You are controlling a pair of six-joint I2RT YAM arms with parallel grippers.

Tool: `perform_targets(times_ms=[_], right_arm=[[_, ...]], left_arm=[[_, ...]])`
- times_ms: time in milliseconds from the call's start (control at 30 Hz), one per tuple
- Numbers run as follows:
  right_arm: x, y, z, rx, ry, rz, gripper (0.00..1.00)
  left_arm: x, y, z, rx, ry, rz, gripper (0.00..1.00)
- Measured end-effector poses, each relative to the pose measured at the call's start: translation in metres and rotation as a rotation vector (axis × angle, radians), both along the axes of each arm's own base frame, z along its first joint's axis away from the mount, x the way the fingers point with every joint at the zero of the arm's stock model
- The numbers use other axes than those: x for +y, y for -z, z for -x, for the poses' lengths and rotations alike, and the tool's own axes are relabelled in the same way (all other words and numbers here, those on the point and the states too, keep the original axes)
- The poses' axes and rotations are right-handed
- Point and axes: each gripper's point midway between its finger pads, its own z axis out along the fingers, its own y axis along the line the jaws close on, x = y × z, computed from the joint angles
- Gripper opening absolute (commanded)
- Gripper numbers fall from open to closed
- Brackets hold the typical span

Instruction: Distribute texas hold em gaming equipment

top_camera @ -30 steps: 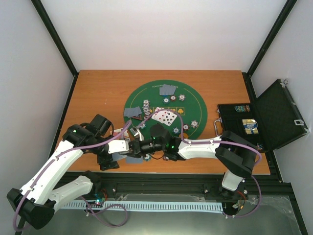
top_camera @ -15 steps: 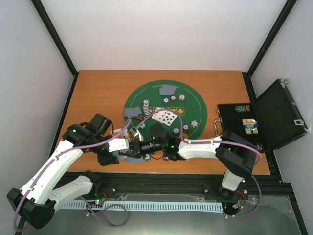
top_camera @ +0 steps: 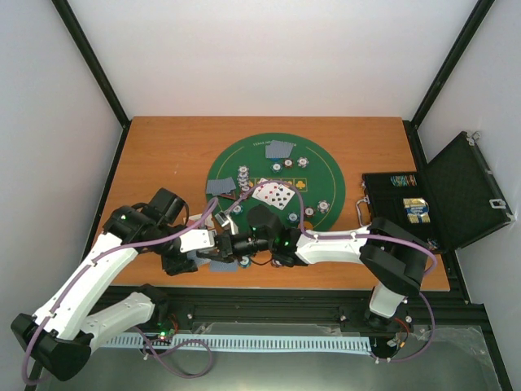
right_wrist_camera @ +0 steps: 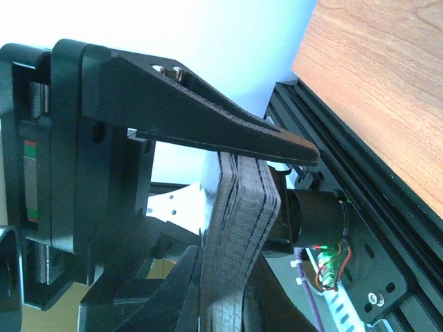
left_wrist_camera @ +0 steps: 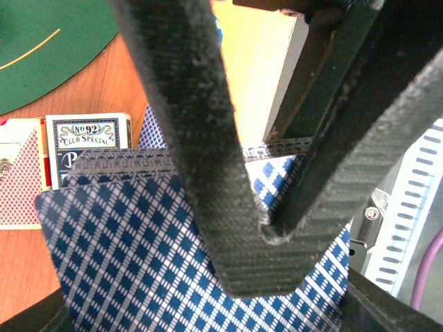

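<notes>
To the left, the bare brown wooden counter [top_camera: 163, 155] offers the most open room. At its near edge, the deck of blue diamond-backed playing cards [left_wrist_camera: 138, 249] is held in the air where both arms crowd together. The left end effector [left_wrist_camera: 270, 232] is seen with its fingertips at the deck; whether anything is pinched cannot be told. The right end effector [top_camera: 234, 243] is judged to be clamped across the deck's thickness. Dealing is judged partly done. On the round green felt mat [top_camera: 330, 175], face-down cards [top_camera: 279, 149], a face-up row [top_camera: 273, 193] and striped chip stacks [top_camera: 242, 175] are already laid out, and more hands are probably owed. At the right edge, room is narrowed by the open black hard case [top_camera: 468, 191].
</notes>
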Motion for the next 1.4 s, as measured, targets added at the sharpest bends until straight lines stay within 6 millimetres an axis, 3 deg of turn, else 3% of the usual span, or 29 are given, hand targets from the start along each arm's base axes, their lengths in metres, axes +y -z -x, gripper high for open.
perform_targets(times_ms=[233, 467, 500, 667, 733, 833, 1100, 1400], right_arm=[[-0.001, -0.006, 0.000, -0.014, -0.003, -0.021, 0.03], [-0.003, -0.010, 0.000, -0.019, 0.001, -0.030, 0.03], [-0.004, -0.010, 0.000, -0.019, 0.001, -0.030, 0.08], [-0.004, -0.010, 0.001, -0.016, -0.008, -0.038, 0.47], [-0.004, -0.005, 0.000, -0.002, -0.015, -0.024, 0.56], [0.000, -0.002, 0.001, 0.004, -0.027, -0.007, 0.61], [0.006, 0.001, 0.001, 0.020, -0.041, -0.004, 0.63], [0.009, 0.003, -0.001, 0.020, -0.046, -0.016, 0.55]], left_arm=[[0.000, -0.008, 0.001, 0.000, -0.005, 0.007, 0.63], [-0.003, -0.013, 0.001, 0.003, -0.010, 0.020, 0.52], [-0.003, -0.013, 0.001, 0.005, -0.009, 0.022, 0.49], [-0.005, -0.015, 0.002, 0.012, -0.008, 0.034, 0.37], [-0.005, -0.015, 0.002, 0.013, -0.007, 0.036, 0.36], [-0.006, -0.015, 0.003, 0.020, -0.006, 0.040, 0.35], [-0.008, -0.014, 0.004, 0.037, -0.003, 0.040, 0.36], [-0.006, -0.012, 0.005, 0.047, -0.005, 0.029, 0.36]])
